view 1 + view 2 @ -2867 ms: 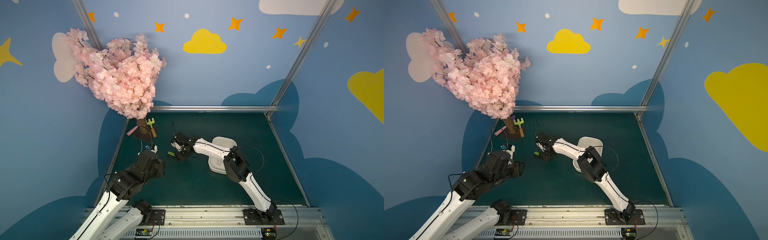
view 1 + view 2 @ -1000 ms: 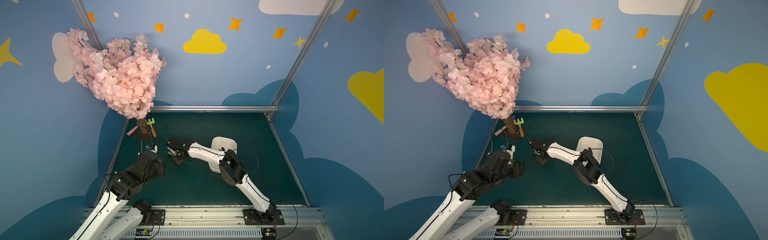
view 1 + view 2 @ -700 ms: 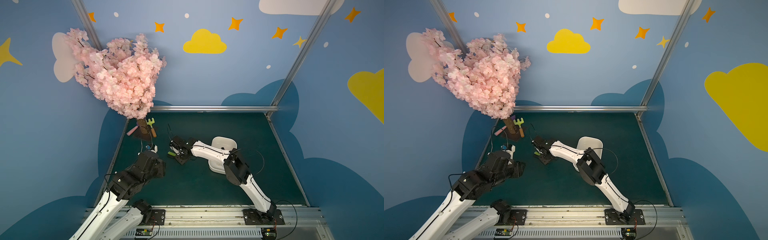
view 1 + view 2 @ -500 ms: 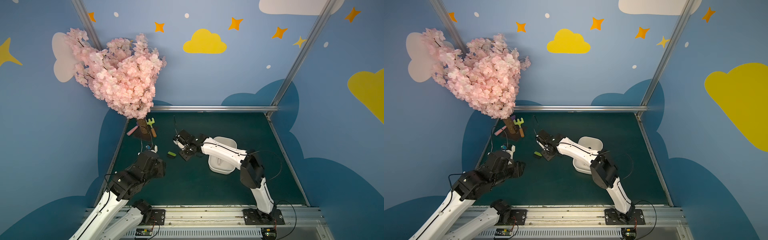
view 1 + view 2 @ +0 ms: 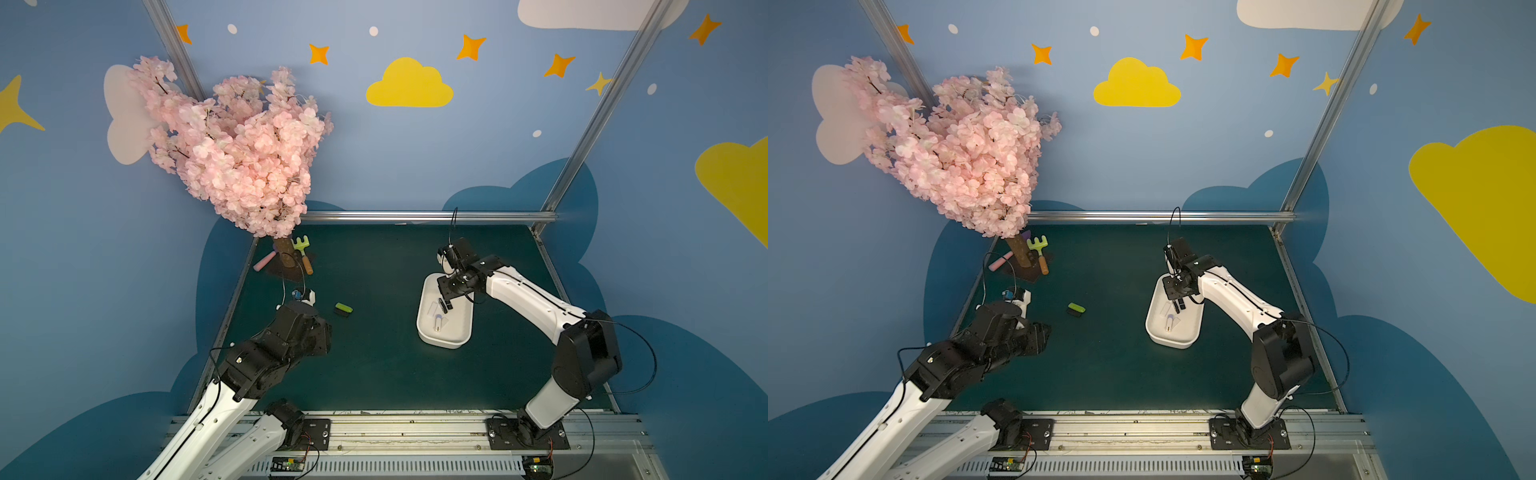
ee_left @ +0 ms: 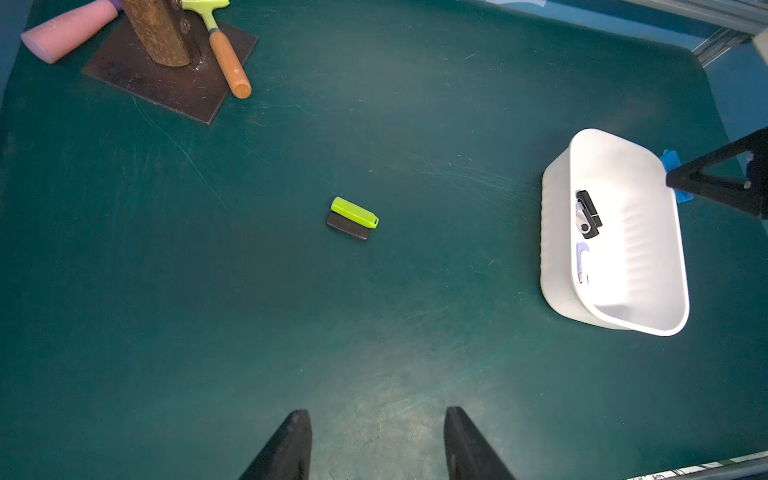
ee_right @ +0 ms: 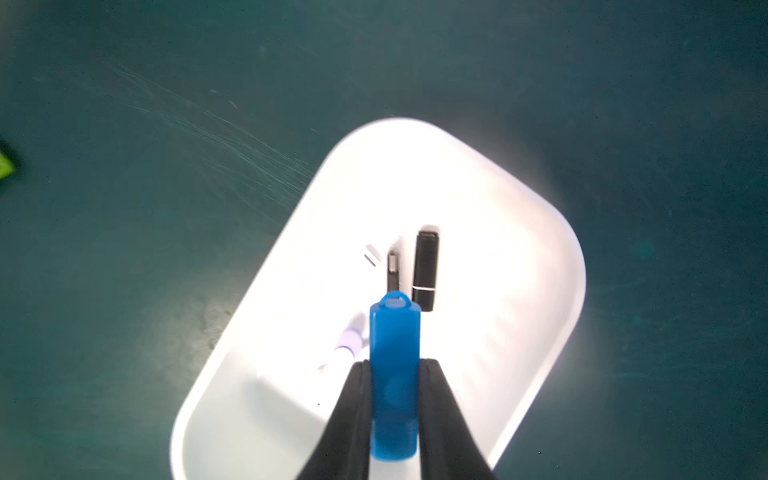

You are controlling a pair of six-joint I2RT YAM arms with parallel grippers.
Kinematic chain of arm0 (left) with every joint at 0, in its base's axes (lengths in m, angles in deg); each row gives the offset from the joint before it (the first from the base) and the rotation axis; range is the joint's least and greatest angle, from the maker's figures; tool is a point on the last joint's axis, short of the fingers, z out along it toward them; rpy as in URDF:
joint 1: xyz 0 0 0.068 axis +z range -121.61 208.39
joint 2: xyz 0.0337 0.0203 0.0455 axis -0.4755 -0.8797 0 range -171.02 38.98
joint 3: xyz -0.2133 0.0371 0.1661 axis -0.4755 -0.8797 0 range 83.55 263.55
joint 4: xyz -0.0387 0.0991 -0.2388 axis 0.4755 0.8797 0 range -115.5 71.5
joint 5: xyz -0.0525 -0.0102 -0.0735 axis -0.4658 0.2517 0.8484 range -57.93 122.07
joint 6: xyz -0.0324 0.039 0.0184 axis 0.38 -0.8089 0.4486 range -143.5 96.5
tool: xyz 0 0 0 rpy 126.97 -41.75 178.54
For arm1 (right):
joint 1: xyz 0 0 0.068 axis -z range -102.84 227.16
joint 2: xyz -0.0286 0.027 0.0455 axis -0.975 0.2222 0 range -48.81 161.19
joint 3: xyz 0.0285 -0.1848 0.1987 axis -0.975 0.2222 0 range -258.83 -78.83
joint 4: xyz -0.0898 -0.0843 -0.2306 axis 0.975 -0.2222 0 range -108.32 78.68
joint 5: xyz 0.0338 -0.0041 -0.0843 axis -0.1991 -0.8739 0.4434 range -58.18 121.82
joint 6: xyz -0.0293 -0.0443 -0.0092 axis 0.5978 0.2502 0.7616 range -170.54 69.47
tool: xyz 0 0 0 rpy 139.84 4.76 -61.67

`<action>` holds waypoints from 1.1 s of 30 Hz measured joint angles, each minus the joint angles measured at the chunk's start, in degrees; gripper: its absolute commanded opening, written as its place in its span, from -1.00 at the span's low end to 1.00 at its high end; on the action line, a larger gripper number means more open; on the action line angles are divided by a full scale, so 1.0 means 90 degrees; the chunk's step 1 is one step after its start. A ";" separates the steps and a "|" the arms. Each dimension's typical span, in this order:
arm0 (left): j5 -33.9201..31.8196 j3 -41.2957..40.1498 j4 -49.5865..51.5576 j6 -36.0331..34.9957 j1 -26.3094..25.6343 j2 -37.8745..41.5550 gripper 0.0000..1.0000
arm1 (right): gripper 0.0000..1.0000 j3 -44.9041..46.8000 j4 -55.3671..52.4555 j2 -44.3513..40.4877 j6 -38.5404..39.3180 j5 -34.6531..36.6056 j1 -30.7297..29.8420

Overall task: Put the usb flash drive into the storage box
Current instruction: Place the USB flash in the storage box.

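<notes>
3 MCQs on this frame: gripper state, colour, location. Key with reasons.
1. The left gripper is: A) shut on a drive; B) open, empty; C) shut on nothing.
2. The flash drive pinched by the right gripper above the storage box is: A) blue; B) green; C) pink.
3. The green drive lies: A) in the box; B) on the mat beside a black drive; C) in the left gripper.
Key: 1 B, fingers apart, nothing between; 2 A, right wrist view shows blue; 3 B, they lie side by side.
</notes>
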 measured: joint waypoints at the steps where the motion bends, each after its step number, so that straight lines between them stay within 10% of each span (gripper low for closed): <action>1: 0.0000 0.0000 0.0000 0.0000 -0.0002 0.0000 0.10 | -0.74 0.0100 -0.0012 0.0002 -0.0017 0.0022 0.0119; 33: -0.0102 -0.0041 -0.0015 0.0155 -0.0022 -0.0481 0.20 | -0.16 0.0024 0.0277 0.1462 -0.0262 0.0352 0.0386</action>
